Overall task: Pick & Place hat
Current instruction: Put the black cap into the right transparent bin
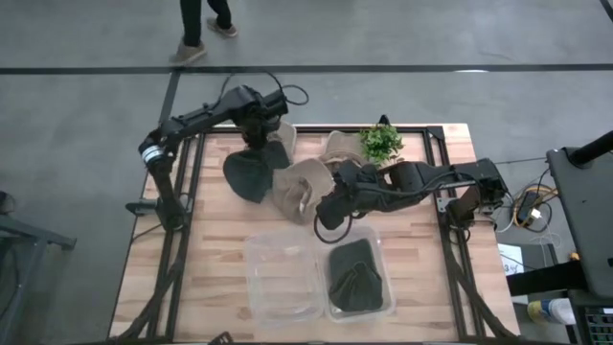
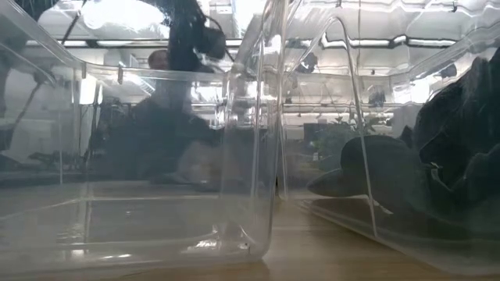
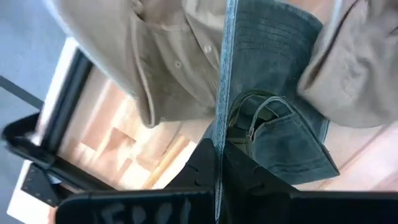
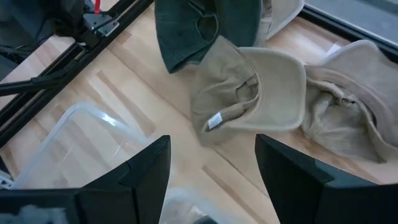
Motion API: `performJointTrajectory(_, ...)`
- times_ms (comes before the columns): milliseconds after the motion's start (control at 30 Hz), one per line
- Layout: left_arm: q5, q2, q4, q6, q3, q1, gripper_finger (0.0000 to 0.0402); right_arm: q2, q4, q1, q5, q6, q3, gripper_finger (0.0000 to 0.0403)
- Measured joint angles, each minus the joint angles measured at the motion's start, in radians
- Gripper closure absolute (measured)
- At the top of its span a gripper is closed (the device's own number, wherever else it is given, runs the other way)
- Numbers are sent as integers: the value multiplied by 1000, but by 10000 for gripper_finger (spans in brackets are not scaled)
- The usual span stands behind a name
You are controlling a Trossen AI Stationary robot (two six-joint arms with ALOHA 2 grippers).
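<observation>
i count one dark hat (image 1: 355, 278) already lying in the right-hand clear bin (image 1: 379, 251) at the lower middle of the high view; the left-hand clear bin (image 1: 257, 278) beside it holds nothing i can see. the left gripper (image 1: 262, 140), in the upper left of centre, has its fingers pressed together on the brim edge of a dark green hat (image 1: 251, 172), which hangs from it just off the wood near the table's far edge. in the left wrist view that brim (image 3: 231, 74) runs as a thin line straight into the closed fingers.

my guess is the job is about a third done: this hat is gripped but not carried over, and a tan cap (image 1: 298, 189) plus two other tan hats (image 1: 340, 147) remain on the table (image 1: 211, 249). the right gripper (image 1: 329, 213) hangs about half open, holding nothing, high above the tan cap.

the low view is mostly bin walls and glare, so i can't judge the hat's height there. a plant (image 1: 381, 142) sits behind the right arm.
</observation>
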Motion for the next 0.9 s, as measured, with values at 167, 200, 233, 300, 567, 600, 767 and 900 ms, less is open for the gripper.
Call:
performJointTrajectory(167, 12, -59, -9, -20, 22, -5, 398, 0, 0, -24, 3, -76, 0, 177)
performJointTrajectory(200, 10, -70, -11, -16, 24, -6, 398, 0, 1, -33, 2, -93, 0, 177)
performJointTrajectory(233, 6, -84, -15, -13, 24, -7, 398, 0, 2, -41, 2, -108, 0, 177)
performJointTrajectory(300, 0, -108, -39, -13, 24, -8, 398, 0, 4, -60, -3, -137, 0, 177)
performJointTrajectory(567, -160, -168, -145, -70, 22, -27, 399, 0, 48, -117, -6, -205, 0, 177)
performJointTrajectory(600, -159, -177, -143, -61, 23, -32, 399, 0, 74, -124, -5, -229, 0, 177)
performJointTrajectory(767, -87, -212, -113, 23, 31, -71, 399, 0, 225, -155, -15, -419, 0, 177)
performJointTrajectory(900, -65, -245, -71, 78, 31, -110, 399, 0, 287, -195, -77, -545, 1, 177)
